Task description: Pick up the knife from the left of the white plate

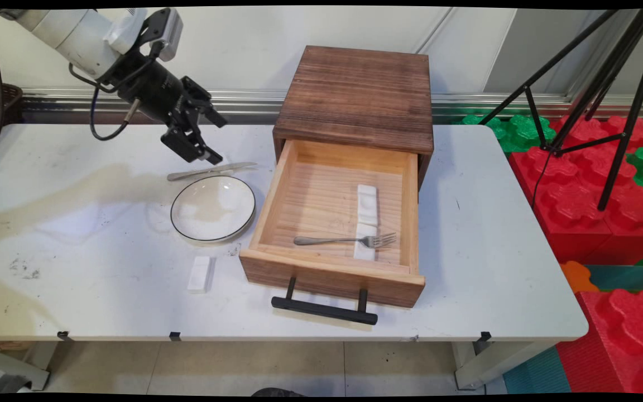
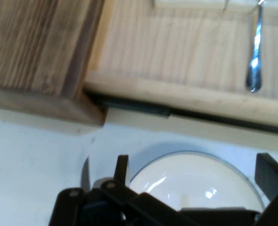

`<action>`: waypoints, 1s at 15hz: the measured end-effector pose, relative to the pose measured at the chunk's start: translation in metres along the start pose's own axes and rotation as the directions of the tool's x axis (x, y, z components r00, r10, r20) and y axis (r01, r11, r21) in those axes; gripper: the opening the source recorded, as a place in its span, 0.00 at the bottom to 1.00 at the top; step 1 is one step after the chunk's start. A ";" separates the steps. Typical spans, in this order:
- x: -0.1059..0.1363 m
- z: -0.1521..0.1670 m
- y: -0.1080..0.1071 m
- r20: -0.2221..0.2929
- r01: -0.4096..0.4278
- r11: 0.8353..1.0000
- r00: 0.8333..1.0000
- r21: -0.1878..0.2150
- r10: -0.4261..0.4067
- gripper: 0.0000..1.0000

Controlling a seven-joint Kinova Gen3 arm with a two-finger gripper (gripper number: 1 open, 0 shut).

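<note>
the cabinet (image 1: 355, 95) is dark-stained, rough-grained wood; its drawer (image 1: 330, 268) is paler, smoother wood with a matt black handle (image 1: 324, 310). inside lies a shiny metal fork (image 1: 344, 240) over matt white blocks (image 1: 366, 204). at the drawer's nine o'clock, the plate (image 1: 213, 209) looks glossy glazed white. the knife (image 1: 210, 171) is dull metal. the desk (image 1: 76, 223) is smooth, scuffed white.

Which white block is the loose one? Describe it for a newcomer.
Start at the open wooden drawer. Left of its black handle, below the plate, one white block lies on the bare table. The other blocks lie inside the drawer.
</note>
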 end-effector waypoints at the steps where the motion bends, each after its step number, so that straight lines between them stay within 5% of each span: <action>1: -0.005 0.000 -0.006 0.017 0.010 1.000 1.000 0.011 -0.010 1.00; 15: -0.066 0.023 -0.053 0.163 0.127 0.990 0.977 0.065 -0.136 1.00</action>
